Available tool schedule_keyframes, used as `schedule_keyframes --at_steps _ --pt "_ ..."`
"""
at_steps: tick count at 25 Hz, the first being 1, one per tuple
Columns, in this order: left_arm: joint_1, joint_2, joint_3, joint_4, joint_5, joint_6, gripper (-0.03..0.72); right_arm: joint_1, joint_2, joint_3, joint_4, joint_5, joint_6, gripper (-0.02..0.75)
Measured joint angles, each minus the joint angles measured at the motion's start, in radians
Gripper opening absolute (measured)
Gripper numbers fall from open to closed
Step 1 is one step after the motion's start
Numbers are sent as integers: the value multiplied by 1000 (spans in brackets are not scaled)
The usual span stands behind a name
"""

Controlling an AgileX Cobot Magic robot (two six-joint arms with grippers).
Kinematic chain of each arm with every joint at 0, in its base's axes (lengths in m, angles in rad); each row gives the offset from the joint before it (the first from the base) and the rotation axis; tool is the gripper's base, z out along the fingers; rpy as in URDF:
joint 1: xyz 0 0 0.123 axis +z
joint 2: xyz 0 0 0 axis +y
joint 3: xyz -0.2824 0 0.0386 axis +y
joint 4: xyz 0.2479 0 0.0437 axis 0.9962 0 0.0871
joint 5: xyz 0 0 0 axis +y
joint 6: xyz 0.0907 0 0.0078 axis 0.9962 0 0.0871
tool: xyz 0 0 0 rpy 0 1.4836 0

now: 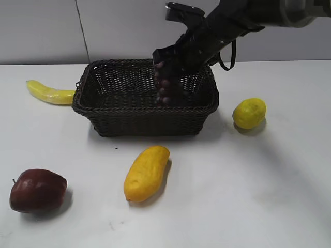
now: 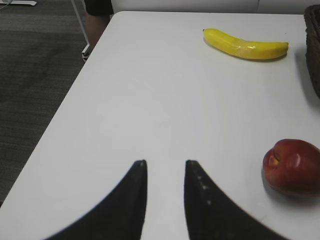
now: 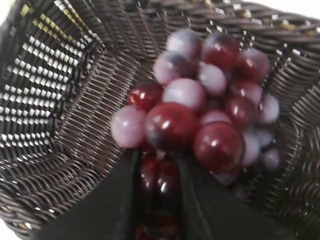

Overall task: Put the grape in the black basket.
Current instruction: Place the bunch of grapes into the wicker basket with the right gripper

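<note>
- Right now the right gripper (image 3: pixel 156 165) is clamping its two dark fingers (image 3: pixel 117 200) on the stem end of the grape (image 3: pixel 205 110), with a few berries squeezed in the narrow gap between them.
- Hanging from that grip, the bunch is pointing its long axis nearly straight down, tapering away from the fingers toward the floor of the black basket (image 1: pixel 145 121).
- From where I am standing, the grape (image 1: pixel 164 85) is dangling inside the basket's walls, on the right half, with its lower tip close to the woven bottom; I cannot tell whether it is touching yet.
- Judging by that, the drop is the only thing left: the fingers are sitting directly above the bunch and the basket is directly below, so letting go should be enough.
- Over on the other side, the left gripper (image 2: pixel 165 162) is hovering above bare white table (image 2: pixel 150 100) with its fingers parted and nothing between them, well apart from the grape, so the right arm is clearly the nearer one.
- Lying around outside the basket are a banana (image 1: pixel 49 93), a red apple (image 1: pixel 37 190), a mango (image 1: pixel 147 173) and a lemon (image 1: pixel 249 112).
- No brands, labels or writing are showing anywhere.
</note>
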Motion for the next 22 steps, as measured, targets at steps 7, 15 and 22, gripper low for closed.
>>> schedule_keyframes --at_steps 7,15,22 --pt "0 0 0 0 0 0 228 1 1 -5 -48 88 -1 629" --pt "0 0 0 0 0 0 228 -48 -9 -199 -144 293 89 629" --pt "0 0 0 0 0 0 228 -137 -23 -334 -452 529 172 613"
